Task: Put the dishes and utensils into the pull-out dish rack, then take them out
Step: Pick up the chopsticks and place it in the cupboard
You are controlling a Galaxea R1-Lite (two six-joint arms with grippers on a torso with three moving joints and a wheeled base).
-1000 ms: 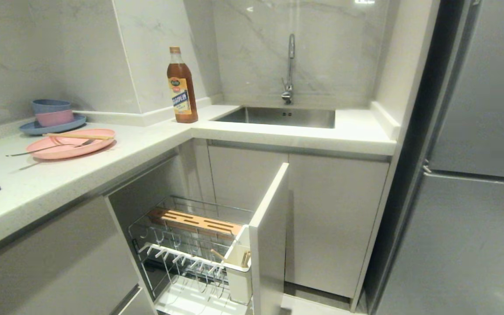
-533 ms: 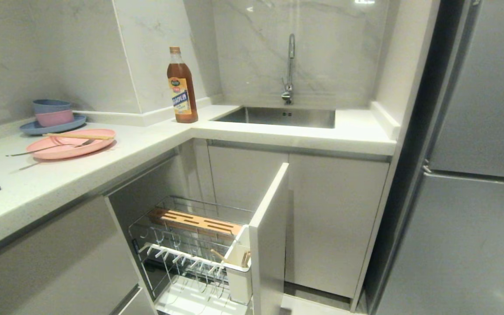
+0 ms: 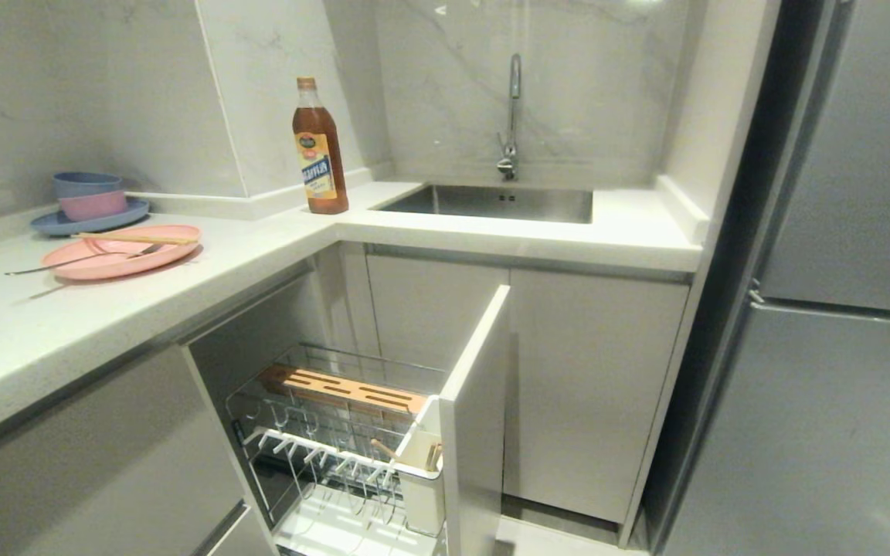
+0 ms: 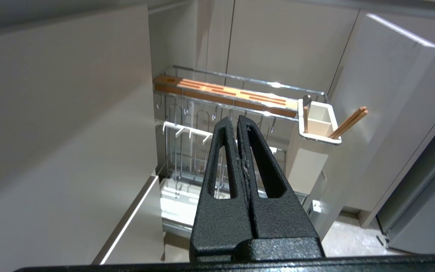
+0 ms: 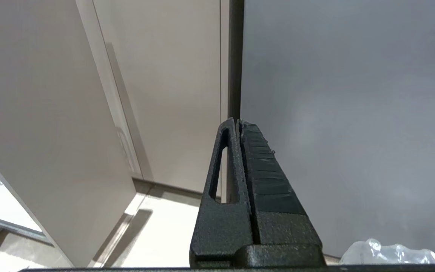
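A pink plate (image 3: 117, 255) lies on the counter at the left, with light-wood chopsticks (image 3: 136, 239) and a slim metal fork (image 3: 66, 264) across it. The pull-out dish rack (image 3: 314, 444) stands pulled out below the counter, its grey-beige front panel (image 3: 476, 417) facing right. Its wooden strip (image 4: 225, 92) and white utensil cup (image 4: 308, 162) show in the left wrist view. The cup holds chopsticks (image 4: 347, 122) and a wooden-handled utensil (image 4: 306, 109). My left gripper (image 4: 236, 119) hangs shut and empty above the rack. My right gripper (image 5: 237, 121) is shut and empty near the fridge door. Neither arm shows in the head view.
A brown bottle (image 3: 320, 150) stands at the counter corner beside the sink (image 3: 491, 205) and faucet (image 3: 513, 116). Blue and pink bowls (image 3: 90, 197) are stacked on a blue plate at the back left. A tall grey fridge (image 3: 839, 324) fills the right side.
The whole head view has shifted slightly, so the camera moved. Nothing on the counter or in the rack has moved.
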